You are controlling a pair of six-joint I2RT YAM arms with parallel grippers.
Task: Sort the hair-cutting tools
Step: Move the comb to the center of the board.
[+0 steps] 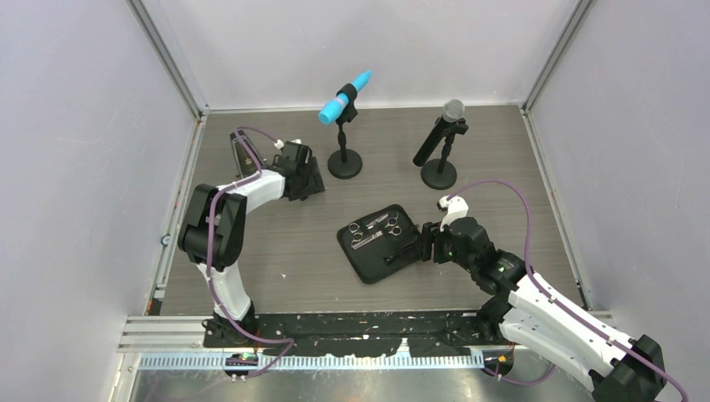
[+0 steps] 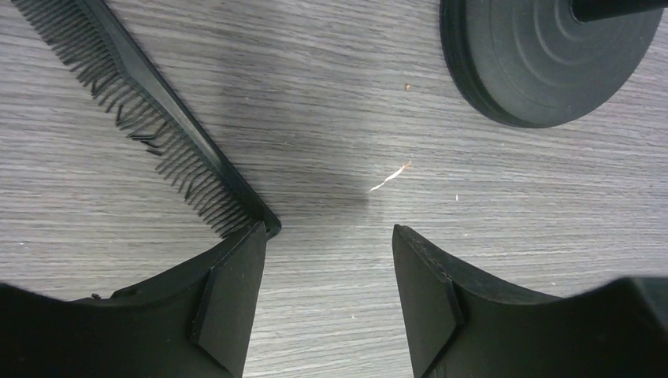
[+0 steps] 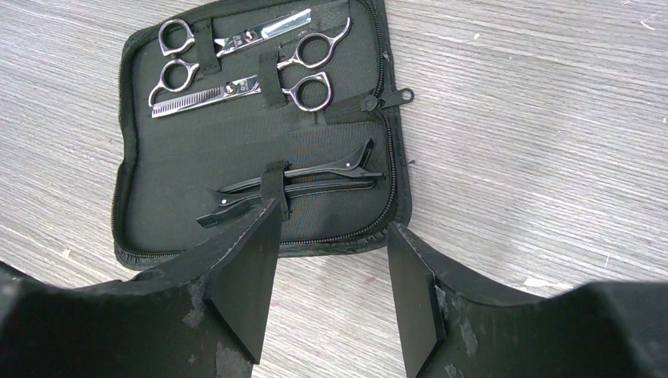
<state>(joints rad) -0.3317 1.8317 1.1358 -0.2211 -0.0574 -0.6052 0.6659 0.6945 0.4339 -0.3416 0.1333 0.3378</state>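
Note:
The black zip case (image 3: 189, 157) lies open on the table. Two silver scissors (image 3: 246, 35) (image 3: 228, 90) sit under straps in its upper half, and two thin black hair clips (image 3: 315, 171) lie under a strap in its lower half. My right gripper (image 3: 334, 216) is open and empty just off the case's near edge (image 1: 425, 243). The long black comb (image 2: 157, 118) lies flat on the wood at the back left. My left gripper (image 2: 329, 230) is open, its left fingertip (image 2: 256, 236) right at the comb's near end, with nothing between the fingers.
A blue microphone (image 1: 345, 96) and a black one with a grey head (image 1: 444, 134) stand on round-based stands at the back. One stand's base (image 2: 551, 55) is close ahead and right of my left gripper. The case (image 1: 381, 243) sits mid-table.

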